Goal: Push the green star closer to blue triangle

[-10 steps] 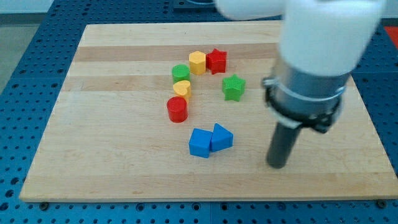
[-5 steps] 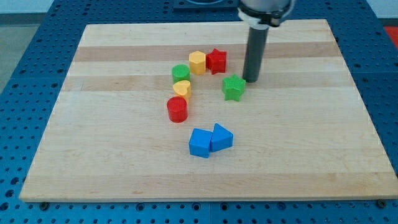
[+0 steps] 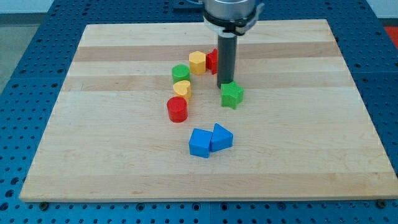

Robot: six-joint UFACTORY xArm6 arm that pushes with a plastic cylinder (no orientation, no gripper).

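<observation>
Camera view, nearest first: blue triangle [image 3: 222, 137]; above it the green star [image 3: 232, 95]; our tip [image 3: 224, 84] touches the star's upper-left edge, grasping nothing. We judge a steady, centred downward push best.

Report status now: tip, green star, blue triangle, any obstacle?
My tip at green star's top-left edge. Blue triangle below, touching blue cube. No block between them.

Bare board between green star [image 3: 232, 95] and blue triangle [image 3: 221, 137] — unobstructed.
</observation>
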